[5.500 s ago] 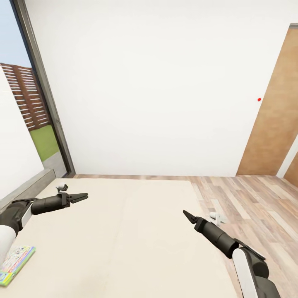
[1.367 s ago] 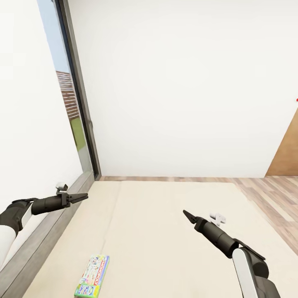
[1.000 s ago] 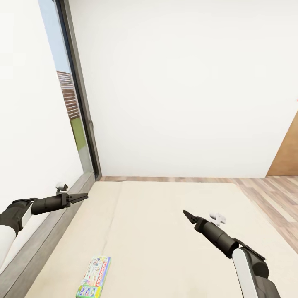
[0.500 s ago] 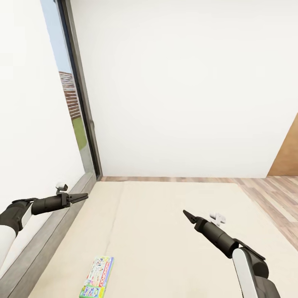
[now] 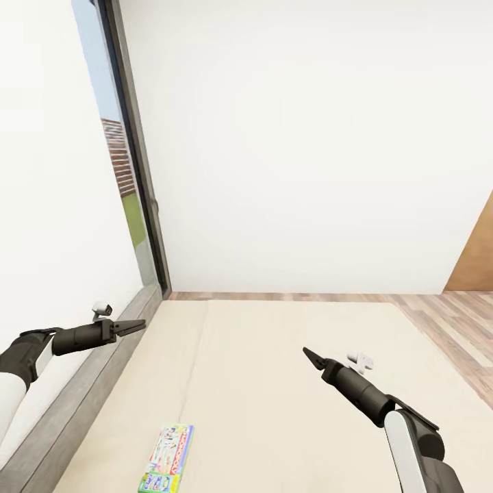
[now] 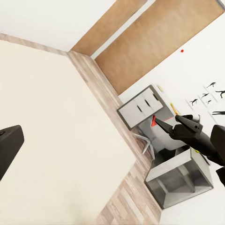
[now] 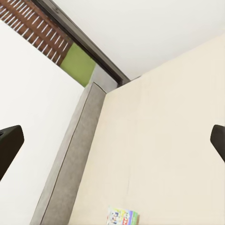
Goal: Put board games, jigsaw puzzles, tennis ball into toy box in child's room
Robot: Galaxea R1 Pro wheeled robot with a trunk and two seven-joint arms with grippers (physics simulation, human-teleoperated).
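Observation:
One board game (image 5: 168, 457), a green-and-white printed box, lies flat on the bed (image 5: 274, 390) near the grey headboard (image 5: 75, 418). The same board game (image 7: 122, 217) appears in the right wrist view on the beige mattress. My left gripper (image 5: 139, 324) hovers over the headboard side, up and left of the box, open and empty. My right gripper (image 5: 307, 352) hangs above the mattress to the box's right, also open and empty; its dark fingers (image 7: 8, 143) sit far apart at the picture's edges. The left wrist view looks across the bed (image 6: 56, 140) to the right gripper (image 6: 158, 122).
A tall dark-framed window (image 5: 130, 178) stands at the bed's far left corner. Wood-plank floor (image 5: 452, 315) and a brown door (image 5: 476, 253) lie to the right. A grey drawer cabinet (image 6: 140, 107), a light grey box shape (image 6: 180, 180) and black silhouette pictures (image 6: 211, 91) lie beyond the bed.
The camera has swung left since the oldest frame, then crept slightly. The game box has drifted right in the picture. Both arms keep the same pose.

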